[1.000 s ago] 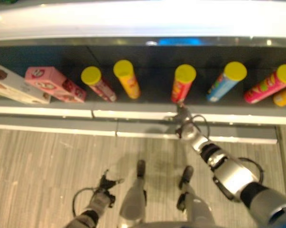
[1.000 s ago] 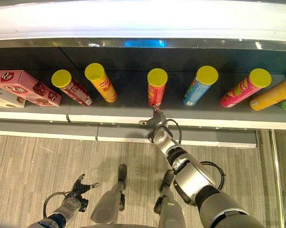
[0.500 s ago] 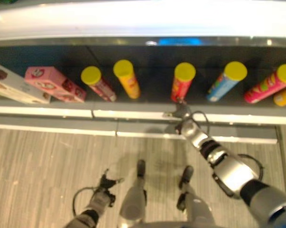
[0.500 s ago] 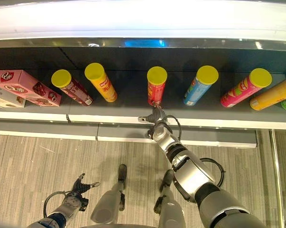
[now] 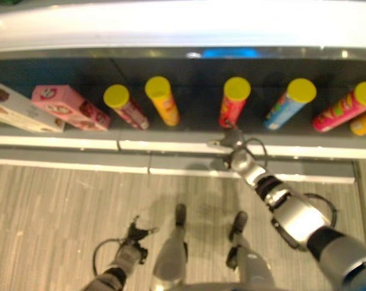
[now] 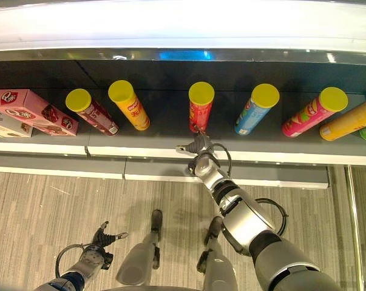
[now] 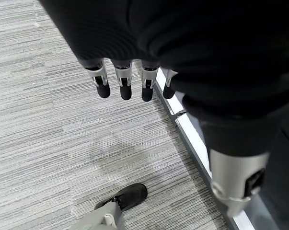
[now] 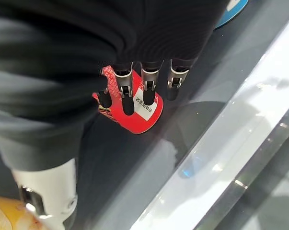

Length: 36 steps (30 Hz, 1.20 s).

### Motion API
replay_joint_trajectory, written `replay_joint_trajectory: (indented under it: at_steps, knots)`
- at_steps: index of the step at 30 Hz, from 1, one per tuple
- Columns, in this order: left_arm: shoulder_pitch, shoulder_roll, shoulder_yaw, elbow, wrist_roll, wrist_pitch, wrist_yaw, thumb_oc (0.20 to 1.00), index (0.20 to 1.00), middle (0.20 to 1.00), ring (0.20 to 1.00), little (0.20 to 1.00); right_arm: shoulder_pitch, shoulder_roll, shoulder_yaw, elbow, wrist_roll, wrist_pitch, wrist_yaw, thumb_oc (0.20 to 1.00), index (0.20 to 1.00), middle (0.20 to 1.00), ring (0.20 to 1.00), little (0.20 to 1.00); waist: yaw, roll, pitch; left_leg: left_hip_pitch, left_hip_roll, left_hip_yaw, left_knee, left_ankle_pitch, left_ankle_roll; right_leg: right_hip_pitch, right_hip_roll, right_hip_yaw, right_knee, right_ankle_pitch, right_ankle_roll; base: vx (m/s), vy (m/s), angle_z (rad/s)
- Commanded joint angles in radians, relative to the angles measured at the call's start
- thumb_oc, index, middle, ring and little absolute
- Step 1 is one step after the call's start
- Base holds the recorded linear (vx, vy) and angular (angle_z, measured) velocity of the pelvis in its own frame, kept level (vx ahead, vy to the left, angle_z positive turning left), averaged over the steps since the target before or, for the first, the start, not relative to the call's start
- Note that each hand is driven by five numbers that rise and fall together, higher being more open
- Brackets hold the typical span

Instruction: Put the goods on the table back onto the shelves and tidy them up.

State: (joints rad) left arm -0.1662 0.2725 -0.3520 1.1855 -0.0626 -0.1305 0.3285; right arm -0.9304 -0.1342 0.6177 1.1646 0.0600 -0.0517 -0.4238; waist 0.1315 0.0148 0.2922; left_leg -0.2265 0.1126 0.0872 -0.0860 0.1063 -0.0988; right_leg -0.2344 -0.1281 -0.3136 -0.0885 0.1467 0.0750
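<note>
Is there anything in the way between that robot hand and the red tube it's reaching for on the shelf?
Nothing visible. The right robot hand sits at the foot of the red tube, its straight fingers right over the tube's lower end. The yellow tube and blue tube stand well off to either side.

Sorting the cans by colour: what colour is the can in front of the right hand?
Red can with a yellow lid; right eye view shows it best.
</note>
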Motion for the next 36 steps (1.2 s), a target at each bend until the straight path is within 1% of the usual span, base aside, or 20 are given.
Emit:
replay_joint_trajectory:
  at_steps: [1,5,10,16,17,18,19,20,22,23,26,27,28,29,31,32,33,34,35,36]
  knots:
    - [-0.044,0.044,-0.033,0.037,-0.02,-0.005,0.006,1.0,1.0,1.0,1.0,1.0,-0.053,0.022,0.001,-0.011,0.002,-0.036,-0.009,1.0,1.0,1.0,1.0,1.0,0.011,-0.031,0.009,0.014,-0.042,0.015,-0.001,-0.051,0.014,0.014,-0.043,0.073,0.029,-0.018,0.078,0.0,0.0,0.0]
    - [-0.042,0.037,-0.019,0.034,-0.018,-0.004,0.005,1.0,1.0,1.0,1.0,1.0,0.01,0.001,0.014,-0.09,-0.008,-0.043,-0.002,1.0,1.0,1.0,1.0,1.0,-0.004,-0.036,0.007,0.019,-0.042,0.02,-0.001,-0.054,0.014,0.017,-0.043,0.077,0.028,-0.018,0.079,0.0,0.0,0.0]
    - [-0.03,0.027,0.009,0.031,-0.002,0.003,0.002,1.0,1.0,1.0,1.0,1.0,0.154,-0.035,0.058,-0.263,-0.046,-0.054,0.033,1.0,1.0,1.0,1.0,1.0,-0.037,-0.051,-0.003,0.033,-0.04,0.036,-0.001,-0.064,0.014,0.025,-0.045,0.082,0.029,-0.018,0.081,0.0,0.0,0.0]
    - [-0.03,0.027,0.009,0.031,-0.002,0.003,0.002,1.0,1.0,1.0,1.0,1.0,0.154,-0.035,0.058,-0.263,-0.046,-0.054,0.033,1.0,1.0,1.0,1.0,1.0,-0.037,-0.051,-0.003,0.033,-0.04,0.036,-0.001,-0.064,0.014,0.025,-0.045,0.082,0.029,-0.018,0.081,0.0,0.0,0.0]
    - [-0.028,0.025,0.015,0.03,0.001,0.003,0.004,1.0,1.0,1.0,1.0,1.0,0.188,-0.046,0.065,-0.304,-0.053,-0.059,0.043,1.0,1.0,1.0,1.0,1.0,-0.047,-0.055,-0.004,0.037,-0.04,0.039,-0.001,-0.066,0.013,0.027,-0.045,0.084,0.029,-0.019,0.082,0.0,0.0,0.0]
    - [-0.025,0.021,0.029,0.03,0.007,0.007,0.002,1.0,1.0,1.0,1.0,1.0,0.25,-0.071,0.078,-0.381,-0.07,-0.063,0.063,1.0,1.0,1.0,1.0,1.0,-0.062,-0.062,-0.006,0.045,-0.039,0.045,-0.001,-0.071,0.014,0.031,-0.045,0.089,0.03,-0.02,0.083,0.0,0.0,0.0]
    - [0.02,0.015,0.094,0.025,0.043,0.014,-0.005,1.0,1.0,1.0,1.0,1.0,0.529,-0.213,0.021,-0.578,-0.13,-0.076,0.147,1.0,1.0,1.0,1.0,1.0,-0.118,-0.084,-0.04,0.094,-0.038,0.063,-0.001,-0.091,0.014,0.072,-0.044,0.096,0.03,-0.031,0.09,0.0,0.0,0.0]
    - [0.021,0.014,0.093,0.025,0.043,0.014,-0.005,1.0,1.0,1.0,1.0,1.0,0.531,-0.214,0.021,-0.58,-0.13,-0.076,0.147,1.0,1.0,1.0,1.0,1.0,-0.118,-0.084,-0.041,0.094,-0.038,0.063,-0.001,-0.091,0.015,0.073,-0.044,0.096,0.03,-0.031,0.09,0.04,-0.005,-0.02]
    - [0.048,0.009,0.112,0.023,0.056,0.01,-0.013,1.0,1.0,1.0,1.0,1.0,0.658,-0.258,-0.017,-0.548,-0.216,-0.067,0.158,1.0,1.0,1.0,1.0,1.0,-0.143,-0.085,-0.073,0.126,-0.038,0.073,-0.001,-0.095,0.016,0.101,-0.04,0.097,0.033,-0.037,0.093,0.02,0.016,-0.18]
    - [0.049,0.009,0.111,0.023,0.056,0.01,-0.013,1.0,1.0,1.0,1.0,1.0,0.659,-0.258,-0.017,-0.548,-0.217,-0.068,0.158,1.0,1.0,1.0,1.0,1.0,-0.142,-0.085,-0.073,0.127,-0.038,0.073,-0.001,-0.096,0.016,0.102,-0.04,0.097,0.032,-0.037,0.093,0.01,0.011,-0.25]
    - [0.062,-0.005,0.113,0.031,0.066,0.01,-0.032,1.0,1.0,1.0,1.0,1.0,0.759,-0.228,-0.048,-0.367,-0.324,-0.042,0.163,1.0,1.0,1.0,1.0,1.0,-0.163,-0.082,-0.114,0.169,-0.039,0.087,-0.001,-0.101,0.018,0.133,-0.034,0.104,0.039,-0.045,0.096,0.0,0.025,-0.25]
    - [0.062,-0.005,0.113,0.031,0.066,0.01,-0.032,1.0,1.0,1.0,1.0,1.0,0.759,-0.228,-0.048,-0.367,-0.324,-0.042,0.163,1.0,1.0,1.0,1.0,1.0,-0.163,-0.082,-0.115,0.168,-0.039,0.087,-0.001,-0.1,0.018,0.132,-0.034,0.104,0.039,-0.044,0.096,0.01,0.057,-0.14]
    - [0.07,-0.017,0.099,0.037,0.067,0.007,-0.07,1.0,1.0,1.0,1.0,1.0,0.828,-0.149,-0.115,-0.131,-0.286,-0.019,0.192,1.0,1.0,1.0,1.0,1.0,-0.175,-0.078,-0.158,0.209,-0.04,0.097,-0.001,-0.109,0.022,0.159,-0.03,0.114,0.046,-0.05,0.096,0.02,0.042,-0.14]
    - [0.069,-0.016,0.099,0.037,0.067,0.007,-0.07,1.0,1.0,1.0,1.0,1.0,0.828,-0.149,-0.115,-0.13,-0.286,-0.02,0.192,1.0,1.0,1.0,1.0,1.0,-0.175,-0.079,-0.16,0.205,-0.041,0.097,-0.001,-0.107,0.023,0.155,-0.031,0.114,0.045,-0.049,0.096,0.04,0.062,-0.14]
    - [0.082,-0.035,0.083,0.053,0.062,0.009,-0.122,1.0,1.0,1.0,1.0,1.0,0.889,-0.093,-0.233,0.057,-0.162,-0.003,0.224,1.0,1.0,1.0,1.0,1.0,-0.195,-0.076,-0.206,0.255,-0.046,0.115,-0.001,-0.125,0.03,0.188,-0.028,0.135,0.044,-0.053,0.097,0.04,0.058,-0.29]
    - [0.082,-0.035,0.083,0.053,0.062,0.009,-0.122,1.0,1.0,1.0,1.0,1.0,0.889,-0.093,-0.234,0.057,-0.162,-0.003,0.224,1.0,1.0,1.0,1.0,1.0,-0.195,-0.076,-0.208,0.251,-0.047,0.115,-0.001,-0.123,0.03,0.185,-0.029,0.135,0.044,-0.051,0.097,0.05,0.072,-0.32]
    - [0.095,-0.047,0.08,0.067,0.059,0.017,-0.157,1.0,1.0,1.0,1.0,1.0,0.917,-0.077,-0.323,0.168,-0.096,0.018,0.241,1.0,1.0,1.0,1.0,1.0,-0.208,-0.071,-0.234,0.283,-0.048,0.127,-0.001,-0.138,0.035,0.203,-0.029,0.15,0.042,-0.055,0.099,0.02,0.034,-0.12]
    - [0.094,-0.046,0.08,0.067,0.059,0.017,-0.157,1.0,1.0,1.0,1.0,1.0,0.917,-0.076,-0.323,0.168,-0.096,0.018,0.241,1.0,1.0,1.0,1.0,1.0,-0.208,-0.072,-0.237,0.28,-0.049,0.127,-0.001,-0.137,0.035,0.2,-0.029,0.15,0.042,-0.054,0.099,0.04,0.055,-0.3]
    - [0.095,-0.05,0.077,0.073,0.055,0.019,-0.167,1.0,1.0,1.0,1.0,1.0,0.924,-0.079,-0.377,0.203,-0.039,0.023,0.243,1.0,1.0,1.0,1.0,1.0,-0.217,-0.068,-0.248,0.292,-0.051,0.133,-0.001,-0.142,0.038,0.205,-0.03,0.16,0.043,-0.054,0.1,0.06,0.062,-0.31]
    - [0.098,-0.057,0.063,0.075,0.053,0.023,-0.194,1.0,1.0,1.0,1.0,1.0,0.951,-0.084,-0.448,0.231,0.044,0.024,0.262,1.0,1.0,1.0,1.0,1.0,-0.241,-0.061,-0.264,0.312,-0.056,0.149,-0.001,-0.151,0.042,0.213,-0.033,0.174,0.046,-0.053,0.102,0.06,0.063,-0.35]
